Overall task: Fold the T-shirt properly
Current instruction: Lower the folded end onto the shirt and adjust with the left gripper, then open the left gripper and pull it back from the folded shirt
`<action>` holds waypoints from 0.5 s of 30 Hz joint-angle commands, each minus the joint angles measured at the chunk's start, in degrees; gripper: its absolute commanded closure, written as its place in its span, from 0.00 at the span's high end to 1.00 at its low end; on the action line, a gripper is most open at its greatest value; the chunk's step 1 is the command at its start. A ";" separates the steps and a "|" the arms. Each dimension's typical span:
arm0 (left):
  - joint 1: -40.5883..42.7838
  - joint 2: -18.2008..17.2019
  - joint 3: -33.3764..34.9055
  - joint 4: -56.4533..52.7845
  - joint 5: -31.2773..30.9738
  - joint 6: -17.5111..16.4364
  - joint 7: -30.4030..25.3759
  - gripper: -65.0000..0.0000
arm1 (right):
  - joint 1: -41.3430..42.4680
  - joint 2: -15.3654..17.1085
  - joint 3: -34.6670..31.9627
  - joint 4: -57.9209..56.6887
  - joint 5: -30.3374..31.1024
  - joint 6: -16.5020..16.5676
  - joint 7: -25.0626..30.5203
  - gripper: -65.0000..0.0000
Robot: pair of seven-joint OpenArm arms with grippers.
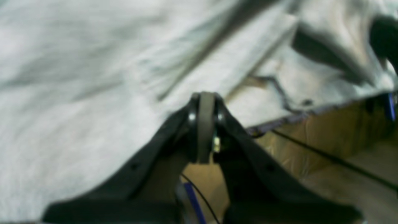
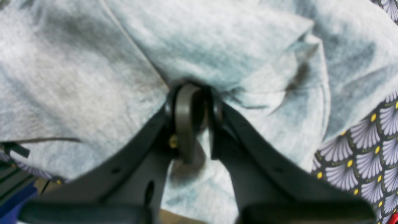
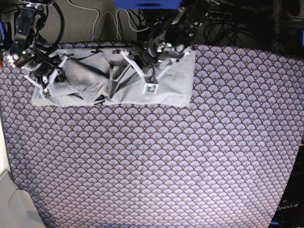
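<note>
The right gripper (image 3: 47,90) stands at the far left of the cloth (image 3: 152,166), its jaws closed on a fold of the shirt (image 3: 175,83); the shirt lies crumpled along the far edge of the cloth, touching both arms; the left gripper (image 3: 151,87) is over the shirt's right half, jaws pressed fully together, with no fabric visibly between them.

I see the left wrist view soft and blurred, the T-shirt (image 1: 93,93) pale, nearly washed out. The base view is sharper, evenly lit, with dark corners.
</note>
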 commanded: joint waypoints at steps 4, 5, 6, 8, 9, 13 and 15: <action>-1.47 -2.34 0.89 3.93 -5.19 0.28 -0.80 0.01 | -0.44 0.30 0.08 -0.22 -1.65 0.17 -2.97 0.11; -1.56 -2.87 0.54 5.08 -6.42 0.28 -0.80 0.01 | -0.44 0.30 0.08 -0.22 -1.65 0.17 -2.97 0.11; -1.56 -3.13 0.27 6.22 -7.48 0.28 -0.80 0.01 | -0.44 0.30 0.08 -0.22 -1.65 0.17 -2.97 0.11; -1.47 -3.57 -0.96 8.59 -8.53 0.28 -0.80 0.01 | -0.44 0.30 0.08 -0.22 -1.65 0.17 -2.97 0.11; -1.12 -3.57 -2.10 9.56 -8.71 0.28 -0.80 0.01 | -0.44 0.30 0.08 -0.22 -1.65 0.17 -2.97 0.11; -0.94 -3.92 -6.32 9.73 -8.27 0.81 -0.71 0.00 | -0.44 0.30 0.08 -0.22 -1.65 0.17 -2.97 0.11; -0.32 -5.50 -7.81 9.65 -8.27 0.89 -0.71 0.00 | -0.44 0.30 0.08 -0.22 -1.65 0.17 -2.97 0.11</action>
